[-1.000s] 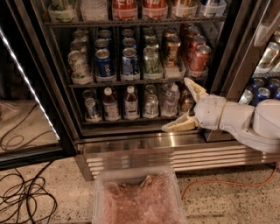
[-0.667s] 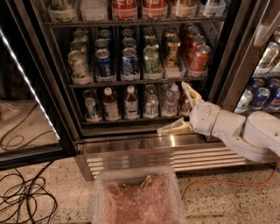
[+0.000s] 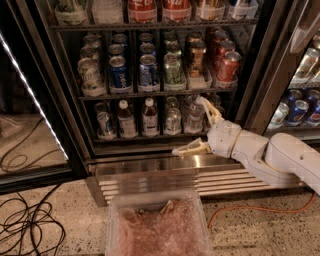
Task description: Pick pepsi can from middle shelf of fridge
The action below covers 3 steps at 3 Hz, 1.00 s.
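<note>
The fridge [image 3: 260,85] stands open, black-framed with a ribbed steel base [image 3: 165,181]. Its middle shelf [image 3: 155,93] holds rows of soda cans in clear trays. The pepsi can [image 3: 148,73], blue with a silver top and a round logo, stands at the front of the row just left of centre. A darker blue can [image 3: 119,74] is on its left and a green-silver can [image 3: 173,69] on its right. My gripper [image 3: 197,128] is open and empty, with its fingers spread wide. It hangs below and to the right of the pepsi can, in front of the small bottles on the lower shelf.
Red cans [image 3: 228,66] fill the shelf's right end. Small bottles [image 3: 149,118] stand on the lower shelf and cola cans [image 3: 142,10] on the top shelf. A clear bin [image 3: 157,227] sits on the floor in front. Black cables [image 3: 30,225] lie at the left and an orange cable [image 3: 250,210] at the right. A second cooler [image 3: 300,107] stands at the right.
My arm and gripper have shifted a little to the left and slightly down along the lower shelf. The fingers stay spread open. The cans have not moved.
</note>
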Motion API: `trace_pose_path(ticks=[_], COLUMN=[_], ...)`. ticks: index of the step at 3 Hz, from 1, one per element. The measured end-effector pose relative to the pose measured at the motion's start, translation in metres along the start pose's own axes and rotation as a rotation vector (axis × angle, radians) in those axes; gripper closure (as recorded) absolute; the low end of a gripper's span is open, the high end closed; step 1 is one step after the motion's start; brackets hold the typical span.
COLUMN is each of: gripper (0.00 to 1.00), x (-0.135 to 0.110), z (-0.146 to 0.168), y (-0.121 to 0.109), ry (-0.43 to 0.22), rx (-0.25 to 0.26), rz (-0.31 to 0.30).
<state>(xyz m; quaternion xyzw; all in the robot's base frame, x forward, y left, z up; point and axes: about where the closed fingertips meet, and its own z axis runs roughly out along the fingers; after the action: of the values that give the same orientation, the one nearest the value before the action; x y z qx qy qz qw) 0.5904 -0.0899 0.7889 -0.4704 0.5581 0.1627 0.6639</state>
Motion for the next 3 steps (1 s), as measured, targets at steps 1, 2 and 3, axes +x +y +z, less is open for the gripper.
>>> trace_pose_path(ticks=[1,2,3], gripper=[0.00,0.00,0.00], x=[0.001,0.005,-0.003], z=[0.003,0.026,0.049], y=[0.002,0.005,0.002], ry=[-0.020,-0.070,-0.120], rx=[-0.003,-0.022,-0.032], rz=[0.016,0.035,0.023])
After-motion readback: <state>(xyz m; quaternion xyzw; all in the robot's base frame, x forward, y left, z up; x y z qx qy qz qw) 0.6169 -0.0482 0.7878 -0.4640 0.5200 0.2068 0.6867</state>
